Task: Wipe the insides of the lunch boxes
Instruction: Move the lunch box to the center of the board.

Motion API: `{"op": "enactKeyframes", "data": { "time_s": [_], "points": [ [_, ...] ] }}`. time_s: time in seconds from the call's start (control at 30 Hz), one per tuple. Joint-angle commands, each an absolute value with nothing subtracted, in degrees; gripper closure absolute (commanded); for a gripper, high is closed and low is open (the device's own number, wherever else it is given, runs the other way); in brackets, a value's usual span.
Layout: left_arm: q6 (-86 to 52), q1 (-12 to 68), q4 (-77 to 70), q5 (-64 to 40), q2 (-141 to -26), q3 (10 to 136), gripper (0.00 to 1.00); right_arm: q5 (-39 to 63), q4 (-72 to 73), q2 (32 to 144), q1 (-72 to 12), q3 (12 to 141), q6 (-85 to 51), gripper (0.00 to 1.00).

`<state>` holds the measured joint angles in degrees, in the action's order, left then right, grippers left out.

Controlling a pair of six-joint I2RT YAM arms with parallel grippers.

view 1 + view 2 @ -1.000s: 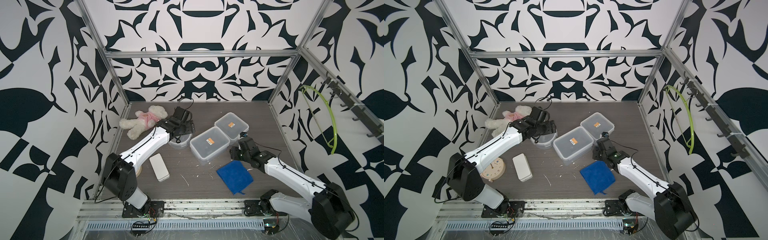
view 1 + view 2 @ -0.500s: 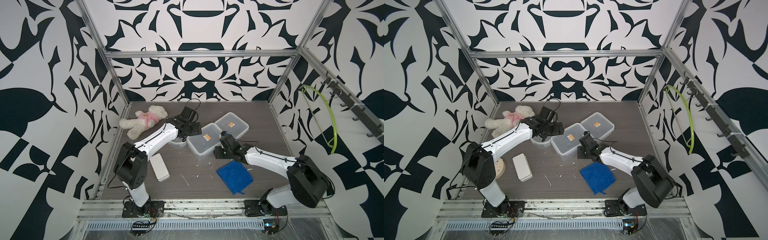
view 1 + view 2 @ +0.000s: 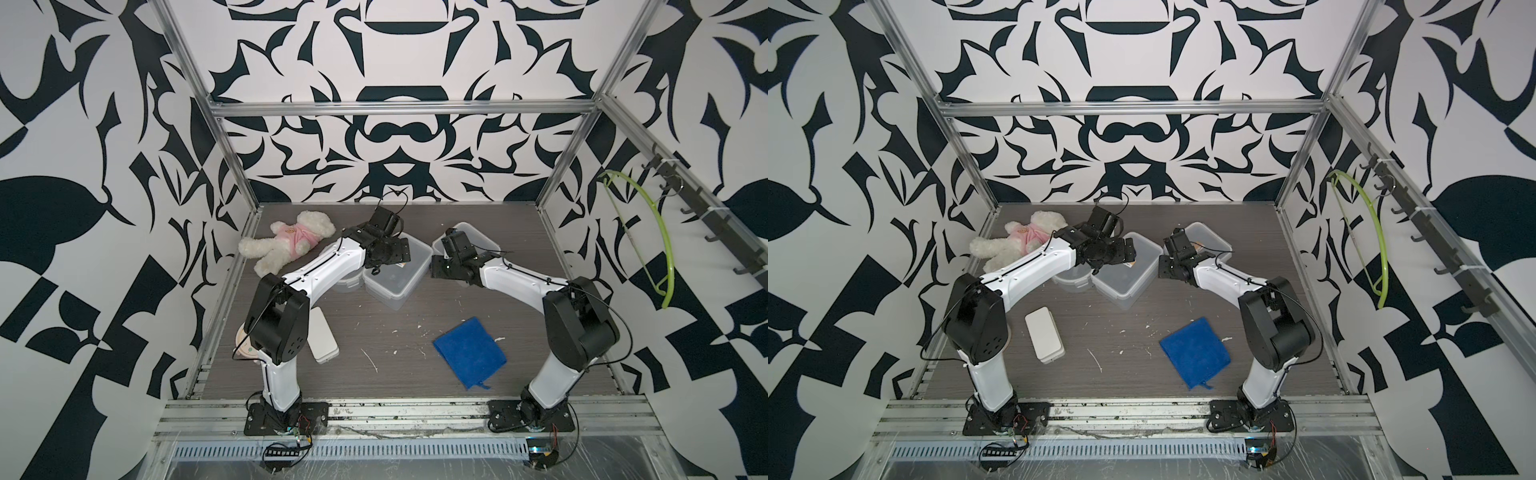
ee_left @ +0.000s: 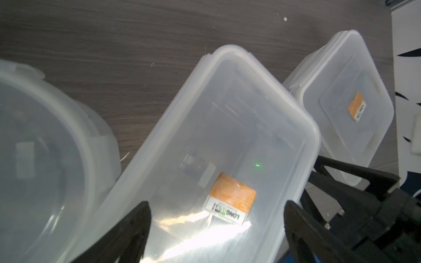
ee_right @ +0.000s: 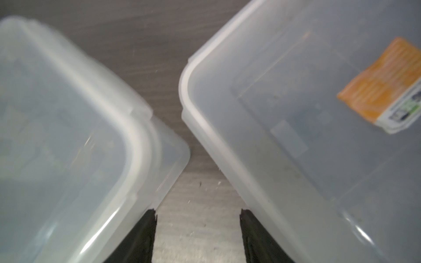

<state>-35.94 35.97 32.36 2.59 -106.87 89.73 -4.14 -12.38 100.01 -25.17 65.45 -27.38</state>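
**A:** Both top views are bright and evenly lit from above. The dark wood-grain table [image 3: 395, 332] carries only faint, soft shadows beneath the arms.

**B:** They're sharp, too, with some wide-angle stretch toward the corners.

**A:** In the left wrist view, a white glare streak crosses the translucent rectangular lunch box lid [image 4: 205, 227], and there's a green speck of light.

**B:** The right wrist view is duller, and the translucent box rim [image 5: 136, 127] is smeared and out of focus.

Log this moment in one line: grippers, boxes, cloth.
left gripper: open over lidded middle lunch box | right gripper: open beside lidded far lunch box | blue cloth: on table, unheld
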Motion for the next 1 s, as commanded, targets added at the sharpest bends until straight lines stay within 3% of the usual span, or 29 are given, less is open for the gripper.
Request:
{"op": "enactKeyframes", "data": {
  "time_s": [0.0,0.3,0.5,0.73,0.97],
  "points": [
    [-35.3,36.0,34.4,0.5,-109.0,92.3,0.06,-5.1,-12.9,102.1,-21.7,68.8,-25.4,0.38],
    [-34.9,36.1,35.4,0.4,-110.6,95.6,0.00,-7.8,-14.1,106.1,-14.3,73.2,-21.4,0.38],
    [-34.2,36.0,36.3,2.9,-109.8,96.2,0.00,-4.5,-15.5,102.2,-14.6,72.1,-18.6,0.42],
    [-33.8,33.6,37.6,6.9,-108.3,97.3,0.00,-7.6,-17.2,88.7,-32.4,64.8,-18.8,0.48],
    [-36.8,28.6,37.2,5.0,-105.4,95.1,0.04,-15.6,-12.5,83.5,-52.9,59.2,-20.0,0.83]
  ]
}}
